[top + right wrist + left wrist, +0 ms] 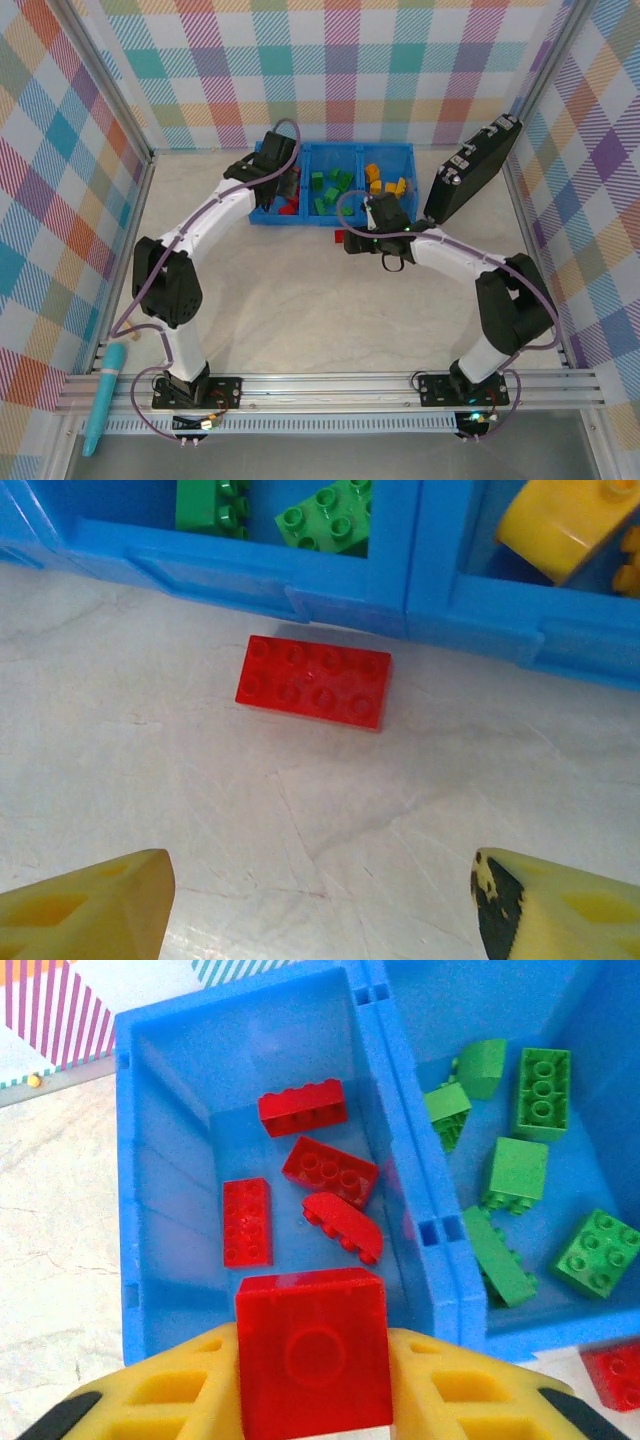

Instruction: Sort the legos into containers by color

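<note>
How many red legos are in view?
6. In the left compartment: back brick, middle brick, flat brick, curved brick. The left tool grips the fifth brick. The sixth brick lies on the table. Others may be hidden.

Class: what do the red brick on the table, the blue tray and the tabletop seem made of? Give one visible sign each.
Red brick: hard glossy plastic, likely; moulded studs. Blue tray: moulded plastic, smooth sheen on walls. Tabletop: pale, veined, marble-look; stone or laminate, unclear.

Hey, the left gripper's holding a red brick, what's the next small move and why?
Probably open the left gripper and drop the red brick: it hangs above the near side of the left compartment, where four red bricks already lie, so the colour matches.
</note>
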Robot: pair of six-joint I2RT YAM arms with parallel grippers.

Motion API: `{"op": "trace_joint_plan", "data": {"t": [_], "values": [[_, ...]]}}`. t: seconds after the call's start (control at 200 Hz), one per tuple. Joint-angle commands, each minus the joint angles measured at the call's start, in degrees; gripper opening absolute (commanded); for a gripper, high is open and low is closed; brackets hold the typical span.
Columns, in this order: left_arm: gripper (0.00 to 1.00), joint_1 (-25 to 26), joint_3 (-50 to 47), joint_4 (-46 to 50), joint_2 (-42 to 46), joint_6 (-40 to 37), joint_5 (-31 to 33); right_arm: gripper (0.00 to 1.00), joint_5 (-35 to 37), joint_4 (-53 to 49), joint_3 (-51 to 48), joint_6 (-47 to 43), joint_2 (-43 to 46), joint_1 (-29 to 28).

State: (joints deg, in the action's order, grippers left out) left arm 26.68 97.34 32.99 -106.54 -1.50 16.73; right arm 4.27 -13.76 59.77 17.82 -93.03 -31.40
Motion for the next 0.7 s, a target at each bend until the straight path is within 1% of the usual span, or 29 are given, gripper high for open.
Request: {"op": "trace_joint_plan", "data": {"t": [0.0, 0.135, 0.17, 0.255, 0.295, 0.34, 0.495, 0.695], "values": [[0.36, -1.3, -0.6, -2.7, -3.2, 1.3, -1.6, 0.79, 1.2, 1.3, 2.1, 0.7, -2.7, -0.6], [0.43, -2.7, 1.6, -2.2, -6.9, 1.8, -2.0, 0.82, 1.5, 2.0, 4.0, 0.7, -6.2, -1.2], [0.47, -2.8, 1.9, -2.3, -7.5, 1.8, -2.0, 0.83, 1.7, 2.1, 4.4, 0.7, -7.1, -1.3], [0.49, -3.2, 2.8, -2.4, -8.5, 1.8, -2.4, 0.85, 2.0, 2.4, 5.6, 0.6, -9.0, -1.7], [0.53, -3.4, 3.2, -2.3, -8.8, 1.8, -2.4, 0.86, 2.3, 2.5, 6.1, 0.6, -9.9, -1.8], [0.55, -3.5, 3.8, -2.1, -9.1, 1.7, -2.5, 0.86, 2.6, 2.5, 6.8, 0.6, -10.9, -1.9], [0.58, -3.6, 4.4, -1.9, -8.5, 1.5, -2.6, 0.88, 3.0, 2.5, 8.9, 0.8, -14.1, -2.3], [0.61, -3.6, 4.4, -0.8, -5.7, 1.6, -3.9, 0.89, 4.0, 2.0, 11.4, 0.8, -17.9, -2.4]]}}
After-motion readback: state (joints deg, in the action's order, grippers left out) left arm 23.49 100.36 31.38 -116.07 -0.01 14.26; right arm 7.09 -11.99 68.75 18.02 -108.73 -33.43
